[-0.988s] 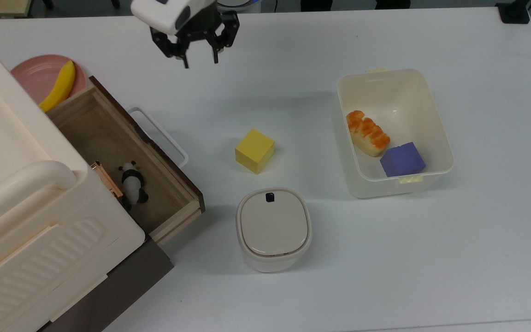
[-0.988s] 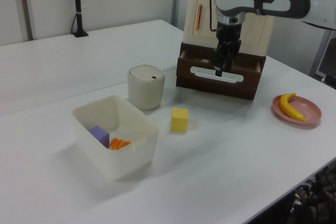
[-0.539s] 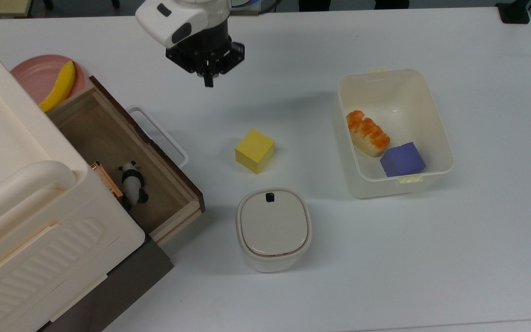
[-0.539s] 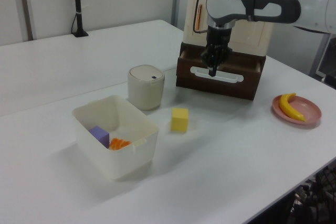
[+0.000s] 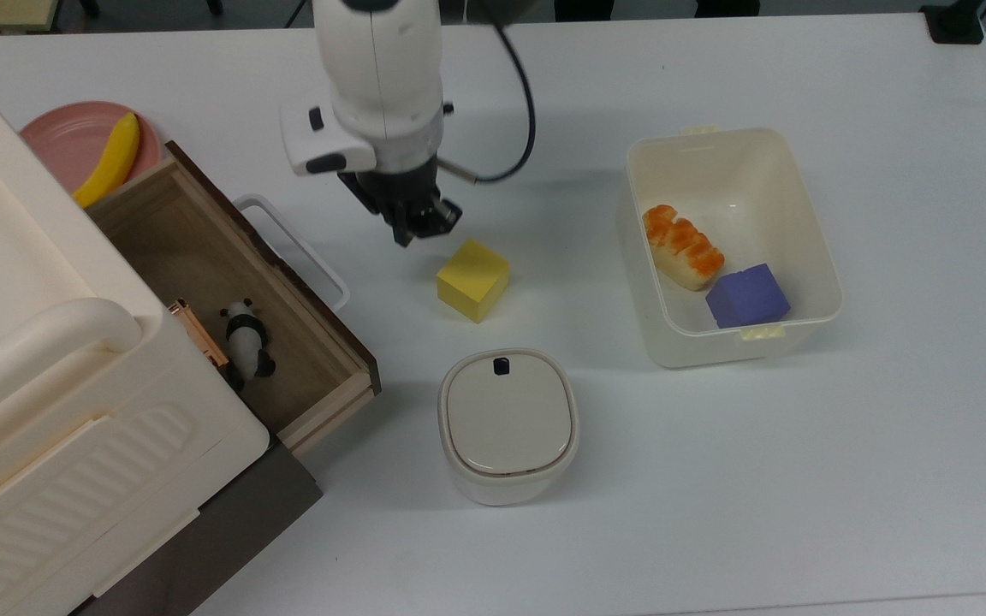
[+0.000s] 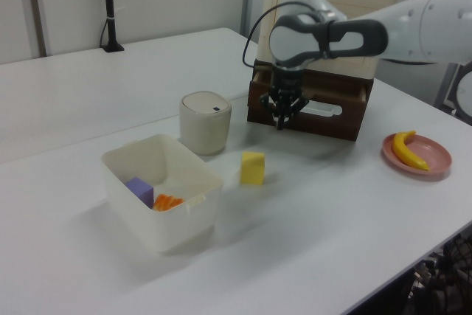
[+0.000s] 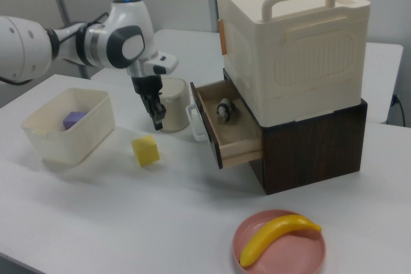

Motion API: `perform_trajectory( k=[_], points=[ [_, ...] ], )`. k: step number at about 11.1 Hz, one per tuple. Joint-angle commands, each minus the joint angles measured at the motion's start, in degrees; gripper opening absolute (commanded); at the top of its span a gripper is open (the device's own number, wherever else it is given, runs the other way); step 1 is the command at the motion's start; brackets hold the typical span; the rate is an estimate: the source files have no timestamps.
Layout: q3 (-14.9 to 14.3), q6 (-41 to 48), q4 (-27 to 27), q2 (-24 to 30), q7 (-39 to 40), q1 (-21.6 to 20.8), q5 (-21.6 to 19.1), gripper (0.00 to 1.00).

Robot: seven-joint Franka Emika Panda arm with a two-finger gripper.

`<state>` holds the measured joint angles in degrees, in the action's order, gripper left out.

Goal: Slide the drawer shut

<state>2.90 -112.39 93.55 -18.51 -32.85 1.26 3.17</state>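
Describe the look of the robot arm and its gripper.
The arm has glossy white rounded shells with dark grey joint bands. A black cable loops beside the white wrist housing. The gripper is black, small and angular, with narrow jaws. A blue light sits on top of one joint.

1. One drawer [image 5: 228,282], holding one panda figure [image 5: 245,338].
2. Two blocks: one yellow [image 5: 472,280], one purple [image 5: 747,295].
3. One banana [image 5: 108,160] on one pink plate [image 5: 65,137].
4. One open bin [image 5: 810,248].
5. One lidded container [image 5: 507,425].
6. One cabinet [image 5: 39,385].
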Motion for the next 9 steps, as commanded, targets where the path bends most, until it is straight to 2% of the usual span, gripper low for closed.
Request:
perform_trajectory(
  k=[1, 4, 9],
  points=[
    [-1.0, -3.8, 0.3, -0.5, -10.1, -0.1, -0.1, 0.00],
    [-1.3, -6.3, -0.2, -1.3, -12.1, 0.8, 0.0, 0.00],
    [-4.2, -10.6, -0.3, -2.2, -13.5, 1.6, -0.5, 0.00]
  ],
)
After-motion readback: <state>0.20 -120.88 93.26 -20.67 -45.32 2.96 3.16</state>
